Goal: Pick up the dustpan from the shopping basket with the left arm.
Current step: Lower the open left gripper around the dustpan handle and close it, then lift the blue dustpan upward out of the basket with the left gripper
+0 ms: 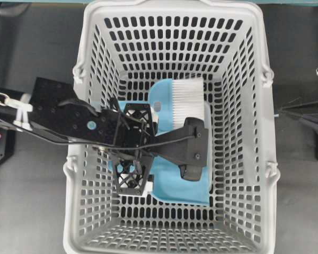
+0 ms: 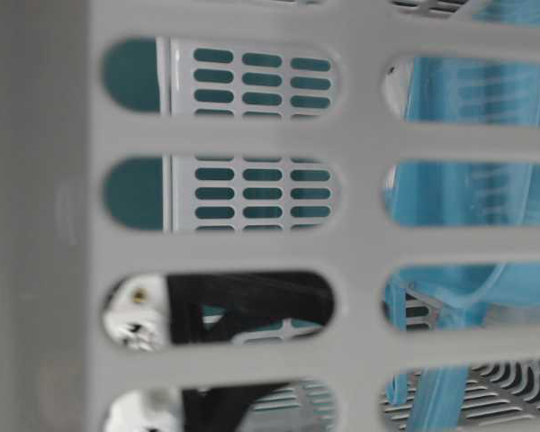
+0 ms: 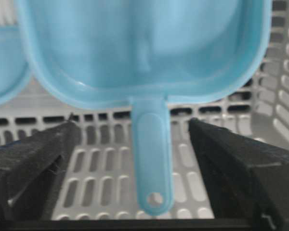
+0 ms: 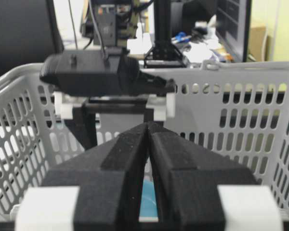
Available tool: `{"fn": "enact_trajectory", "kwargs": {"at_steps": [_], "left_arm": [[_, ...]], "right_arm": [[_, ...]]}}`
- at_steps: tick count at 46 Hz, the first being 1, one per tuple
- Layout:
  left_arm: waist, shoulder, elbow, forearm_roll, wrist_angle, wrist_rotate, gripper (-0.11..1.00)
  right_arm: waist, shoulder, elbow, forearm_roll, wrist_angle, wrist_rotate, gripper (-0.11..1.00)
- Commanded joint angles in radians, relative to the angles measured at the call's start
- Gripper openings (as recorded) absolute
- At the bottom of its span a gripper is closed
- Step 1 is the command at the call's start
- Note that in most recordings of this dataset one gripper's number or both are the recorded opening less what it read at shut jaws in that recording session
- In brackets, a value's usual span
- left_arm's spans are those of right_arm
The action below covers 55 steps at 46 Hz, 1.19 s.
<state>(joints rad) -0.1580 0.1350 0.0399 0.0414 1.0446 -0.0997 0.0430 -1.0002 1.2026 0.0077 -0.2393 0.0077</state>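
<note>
Looking down, I see the shopping basket [image 1: 169,32] filling the frame, the left arm [image 1: 69,119] reaching in from 9 o'clock. Dustpan [image 3: 144,48] lies flat on the basket floor beside a brush [image 1: 186,98] at its 12 o'clock. Left gripper [image 3: 135,159] spread wide; on my wrist view the dustpan handle [image 3: 151,163] sits between the fingers [image 3: 33,163], touching neither, tray at 12 o'clock. Right gripper [image 4: 149,144] closed, empty, outside the basket.

No legible text — views perhaps too blurred.
</note>
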Motion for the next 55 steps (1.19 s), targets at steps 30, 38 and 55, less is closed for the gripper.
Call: {"fn": "enact_trajectory", "kwargs": {"at_steps": [30, 38, 55], "left_arm": [[-0.02, -0.006, 0.156, 0.003, -0.138, -0.049, 0.79], [-0.02, -0.037, 0.149, 0.003, -0.115, -0.043, 0.31], [0.028, -0.172, -0.049, 0.003, 0.006, -0.038, 0.28]], "right_arm": [[0.005, 0.003, 0.006, 0.003, -0.006, 0.002, -0.01], [0.008, -0.002, 0.009, 0.003, -0.005, 0.003, -0.01], [0.008, -0.026, 0.032, 0.003, -0.005, 0.044, -0.01]]}}
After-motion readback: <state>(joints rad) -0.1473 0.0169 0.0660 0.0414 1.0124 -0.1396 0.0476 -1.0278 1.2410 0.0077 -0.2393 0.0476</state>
